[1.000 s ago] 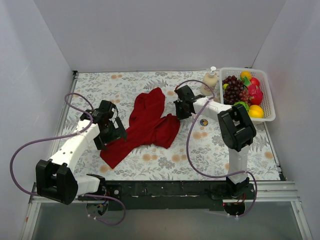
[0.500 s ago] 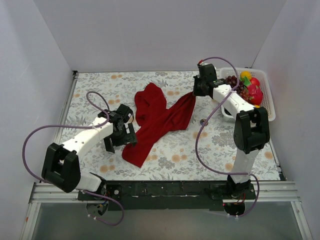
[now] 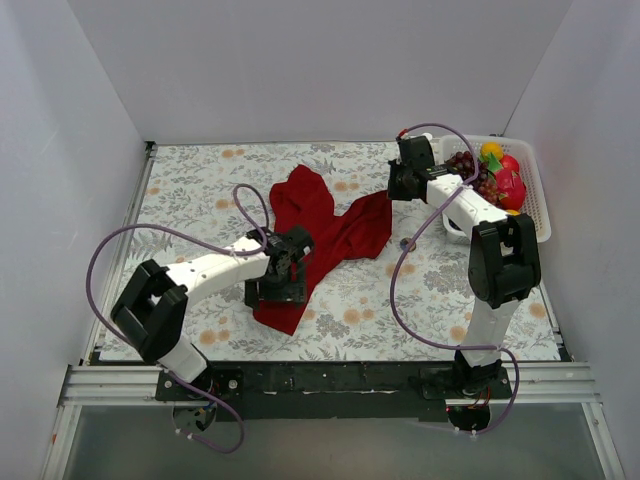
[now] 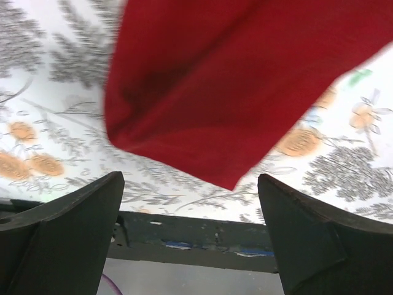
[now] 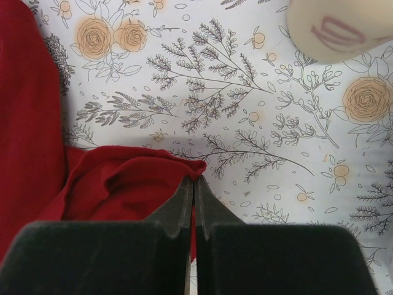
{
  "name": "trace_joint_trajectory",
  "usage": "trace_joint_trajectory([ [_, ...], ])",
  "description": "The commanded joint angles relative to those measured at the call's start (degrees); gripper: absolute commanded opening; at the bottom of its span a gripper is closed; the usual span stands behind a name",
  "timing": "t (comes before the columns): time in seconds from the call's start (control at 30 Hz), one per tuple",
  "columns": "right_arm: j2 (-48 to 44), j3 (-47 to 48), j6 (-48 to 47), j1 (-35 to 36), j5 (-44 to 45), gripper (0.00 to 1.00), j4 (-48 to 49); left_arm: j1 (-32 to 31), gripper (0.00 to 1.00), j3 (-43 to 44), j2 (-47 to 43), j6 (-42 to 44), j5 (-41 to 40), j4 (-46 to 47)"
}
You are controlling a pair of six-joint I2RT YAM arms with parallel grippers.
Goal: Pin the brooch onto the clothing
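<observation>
Top view first: there's a white basket (image 3: 533,215) full of fruit at the table's 2 o'clock corner, right behind the right arm, and purple cables (image 3: 165,232) loop off both arms. The T-shirt (image 3: 335,235) is bunched up mid-table, long axis running roughly 7 to 1 o'clock, with a second lobe poking toward 12. The right gripper (image 3: 392,192) sits at the shirt's 1 o'clock end and the left gripper (image 3: 280,293) hangs over the 7 o'clock end. The brooch (image 3: 405,243) lies alone on the floral tablecloth (image 3: 200,190), about 6 o'clock of the right gripper, just off the shirt's edge. Plain white walls all round. Left wrist view: fingers (image 4: 61,227) spread wide, nothing in them, a blurry corner of the shirt (image 4: 233,92) pointing down between them, and the table's dark front rail (image 4: 196,236) below. Right wrist view: fingers (image 5: 178,206) pressed together, pinching a fold at the shirt's (image 5: 116,184) edge, and a cream bottle (image 5: 334,27) at 1 o'clock.
</observation>
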Motion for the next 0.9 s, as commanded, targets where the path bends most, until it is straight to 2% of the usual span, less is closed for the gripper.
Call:
trace_joint_trajectory([
  [0.0,-2.87,-0.34,0.13,0.02,-0.73,0.01,1.53,-4.74,0.89,3.34,2.80,-2.69,-1.82,1.64],
  [0.17,-3.13,-0.86,-0.14,0.11,-0.47,0.01,1.18,-8.61,0.81,2.99,6.32,-3.66,0.11,3.05],
  [0.23,-3.31,-1.21,-0.40,-0.07,-0.29,0.01,1.18,-9.22,0.72,2.38,6.24,-4.19,0.73,4.72],
  [0.3,-3.49,-1.39,-0.49,-0.07,-0.29,0.01,1.00,-9.31,0.67,1.15,5.80,-4.45,1.34,5.86],
  [0.63,-3.58,-1.92,-0.93,-0.51,-0.11,0.01,1.00,-9.58,0.53,-3.42,5.36,-5.24,3.90,9.64],
  [0.87,-3.93,-1.74,-1.72,-0.60,-0.73,0.01,1.00,-9.49,0.35,-10.54,5.09,-6.91,7.06,13.77],
])
